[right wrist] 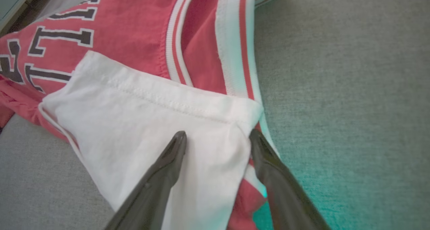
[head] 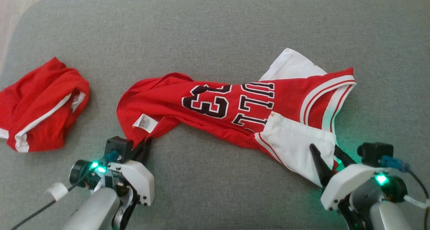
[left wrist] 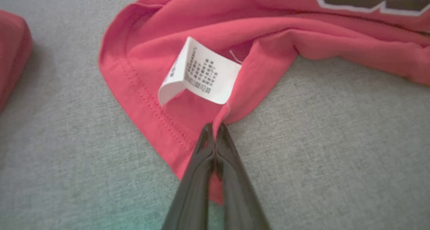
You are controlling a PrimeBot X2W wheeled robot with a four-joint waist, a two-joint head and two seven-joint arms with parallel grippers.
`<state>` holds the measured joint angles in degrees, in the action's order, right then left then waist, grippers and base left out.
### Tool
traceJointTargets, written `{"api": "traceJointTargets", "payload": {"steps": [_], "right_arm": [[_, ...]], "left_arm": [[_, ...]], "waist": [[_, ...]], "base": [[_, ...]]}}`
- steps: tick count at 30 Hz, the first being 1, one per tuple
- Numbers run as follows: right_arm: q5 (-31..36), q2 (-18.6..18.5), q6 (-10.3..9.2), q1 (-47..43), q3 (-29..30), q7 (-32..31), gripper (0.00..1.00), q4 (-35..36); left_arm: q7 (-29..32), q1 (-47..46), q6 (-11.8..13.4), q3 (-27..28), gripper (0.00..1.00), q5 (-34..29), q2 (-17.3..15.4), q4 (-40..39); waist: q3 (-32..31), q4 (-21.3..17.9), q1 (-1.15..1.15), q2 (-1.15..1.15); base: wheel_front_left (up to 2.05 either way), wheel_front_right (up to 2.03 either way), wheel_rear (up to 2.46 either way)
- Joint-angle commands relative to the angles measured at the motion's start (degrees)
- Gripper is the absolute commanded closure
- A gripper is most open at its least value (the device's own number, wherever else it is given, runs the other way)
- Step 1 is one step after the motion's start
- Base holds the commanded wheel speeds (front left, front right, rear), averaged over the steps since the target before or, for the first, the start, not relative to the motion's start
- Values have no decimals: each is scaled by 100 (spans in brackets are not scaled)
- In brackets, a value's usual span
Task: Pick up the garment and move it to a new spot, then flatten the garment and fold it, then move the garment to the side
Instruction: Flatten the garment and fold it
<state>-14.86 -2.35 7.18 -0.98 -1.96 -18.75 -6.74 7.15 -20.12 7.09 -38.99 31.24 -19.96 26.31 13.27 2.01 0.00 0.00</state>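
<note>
Pale forearms rise from the bottom corners of the head view, both angled inward toward the red basketball jersey (head: 235, 102), which lies stretched crosswise on the grey upholstered surface (head: 215, 31). The left gripper (head: 145, 146) meets the jersey's hem corner near the care label (head: 145, 123), and the right gripper (head: 324, 152) reaches over the white sleeve (head: 295, 142). Red shorts (head: 40, 105) lie crumpled well apart on the robot's left. Pale wood floor (head: 13, 8) shows past the surface's rounded corner. From the left wrist, the left gripper (left wrist: 214, 127) is clenched tip to tip on a fold of red hem just below the label, low over the grey weave. From the right wrist, the right gripper (right wrist: 216, 137) stands spread, straddling the sleeve's corner with white cloth between the fingers, unpinched.
</note>
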Motion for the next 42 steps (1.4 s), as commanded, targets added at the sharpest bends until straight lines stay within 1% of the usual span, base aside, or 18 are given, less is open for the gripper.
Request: {"api": "traceJointTargets", "payload": {"steps": [1, 4, 10, 14, 17, 19, 23, 28, 29, 32, 35, 37, 40, 42], "right_arm": [[-1, -53, 31, 269, -171, -30, 100, 139], [-20, -53, 31, 365, -137, 145, 100, 172], [37, -53, 31, 470, 83, 455, 100, 345], [186, -104, 31, 586, 281, 673, 100, 868], [309, -283, 31, 717, 453, 767, 100, 1479], [441, -407, 31, 821, 596, 753, 100, 1959], [602, -709, 31, 1109, 876, 515, 100, 2783], [685, -1188, 31, 1756, 1192, 216, 100, 3698], [685, -1188, 31, 1756, 1192, 216, 100, 3698], [622, -1431, 31, 2118, 1311, -21, 100, 4007], [505, -1568, 31, 2404, 1417, -198, 100, 3983], [365, -1574, 31, 2599, 1430, -257, 100, 3793], [86, -1524, 31, 2929, 1372, -334, 100, 3172], [-66, -1537, 31, 3283, 1259, -256, 100, 2626]], "left_arm": [[2, -172, 66, 215, 100, 36, -140, 77], [-158, -155, 83, 279, 100, 75, -139, 63], [-601, -47, 218, 539, 100, 189, -204, -125], [-997, -3, 388, 771, 100, 157, -375, -672], [-1169, 4, 584, 917, 100, 22, -595, -1352], [-1113, 0, 734, 987, 100, -94, -791, -1893], [-852, -142, 1025, 1204, 100, -314, -1212, -3103], [-378, -592, 1269, 1524, 100, -612, -1728, -4416], [-378, -592, 1269, 1524, 100, -612, -1728, -4416], [-80, -879, 1360, 1670, 100, -698, -1893, -5009], [172, -1096, 1380, 1712, 100, -674, -1932, -5258], [371, -1190, 1316, 1659, 100, -560, -1915, -5203], [448, -1446, 1143, 1581, 100, -233, -1661, -4864], [376, -1721, 980, 1559, 100, 27, -1389, -4370]], "waist": [[-8, 2, 0, 0], [-29, 1, 0, 0], [-185, -8, 0, 0], [-365, 2, 0, 0], [-532, 18, 0, 0], [-659, 28, 0, 0], [-889, 53, 0, 0], [-1091, 76, 0, 0], [-1091, 76, 0, 0], [-1116, 76, 0, 0], [-1050, 69, 0, 0], [-940, 50, 0, 0], [-700, 27, 0, 0], [-539, 15, 0, 0]], "base": [[0, 0, 0], [0, 0, 0], [0, 0, 0], [0, 0, 0], [0, 0, 0], [0, 0, 0], [0, 0, 0], [0, 0, 0], [0, 0, 0], [0, 0, 0], [0, 0, 0], [0, 0, 0], [0, 0, 0], [0, 0, 0]]}}
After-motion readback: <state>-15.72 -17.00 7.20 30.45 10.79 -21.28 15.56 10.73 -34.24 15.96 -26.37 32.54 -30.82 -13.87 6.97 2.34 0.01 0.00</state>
